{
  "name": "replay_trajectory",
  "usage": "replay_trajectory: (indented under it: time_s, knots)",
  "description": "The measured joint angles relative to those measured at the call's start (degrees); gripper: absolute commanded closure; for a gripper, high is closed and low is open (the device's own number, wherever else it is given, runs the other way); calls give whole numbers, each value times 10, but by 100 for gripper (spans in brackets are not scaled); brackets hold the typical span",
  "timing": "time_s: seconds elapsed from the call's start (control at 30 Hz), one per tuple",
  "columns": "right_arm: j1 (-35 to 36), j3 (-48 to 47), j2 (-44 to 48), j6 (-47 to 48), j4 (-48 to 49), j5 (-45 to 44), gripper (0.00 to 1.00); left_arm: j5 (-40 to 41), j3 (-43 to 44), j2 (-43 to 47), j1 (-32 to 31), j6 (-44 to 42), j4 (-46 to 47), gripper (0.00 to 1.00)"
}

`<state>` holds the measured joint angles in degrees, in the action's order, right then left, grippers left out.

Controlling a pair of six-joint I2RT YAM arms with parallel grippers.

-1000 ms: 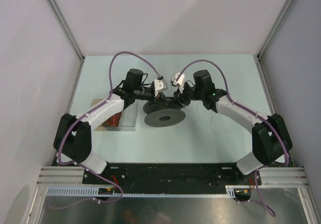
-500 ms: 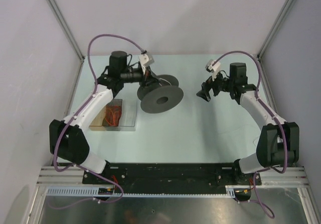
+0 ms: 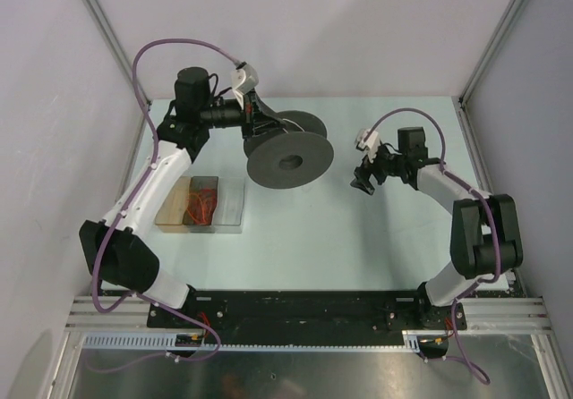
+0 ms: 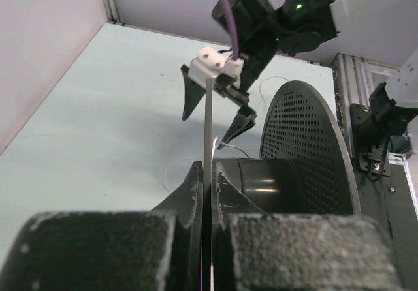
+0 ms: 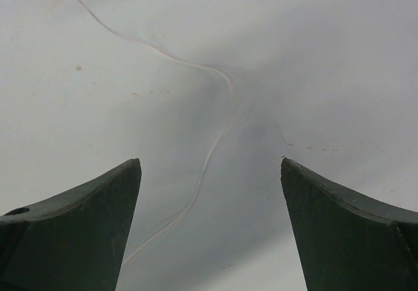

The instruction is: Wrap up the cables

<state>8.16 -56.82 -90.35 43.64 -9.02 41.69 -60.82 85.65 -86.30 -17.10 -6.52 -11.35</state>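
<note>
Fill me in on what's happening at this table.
The two arms are working on winding a thin white cable onto a black spool. The left gripper is shut on one of the spool's flanges and holds it tipped toward the overhead camera. The right gripper is open and empty, hovering above the table with the loose cable lying between its fingers. A clear tray sits by the left arm, untouched.

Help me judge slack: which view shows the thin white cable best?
Right wrist: the cable lies sharp and close below the open right gripper. Left wrist shows faint loops beside the spool; the top view shows almost nothing.
</note>
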Motion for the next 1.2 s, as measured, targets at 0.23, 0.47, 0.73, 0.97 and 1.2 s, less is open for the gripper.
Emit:
replay_trajectory:
  time_s: [0.23, 0.47, 0.73, 0.97, 1.2]
  knots:
    - [21, 0, -70, 1, 30, -50, 15, -14, 2, 4, 0, 6, 0, 100]
    - [61, -17, -139, -62, 94, -133, 21, -14, 2, 21, 0, 6, 0, 100]
    - [86, -69, -202, -90, 122, -202, 82, -5, 31, 19, 0, 23, -9, 100]
    - [75, -78, -207, -86, 103, -203, 100, 104, 140, -16, 4, 130, -8, 100]
    - [42, -79, -182, -71, 20, -199, 100, 356, 201, -63, 26, 292, -4, 100]
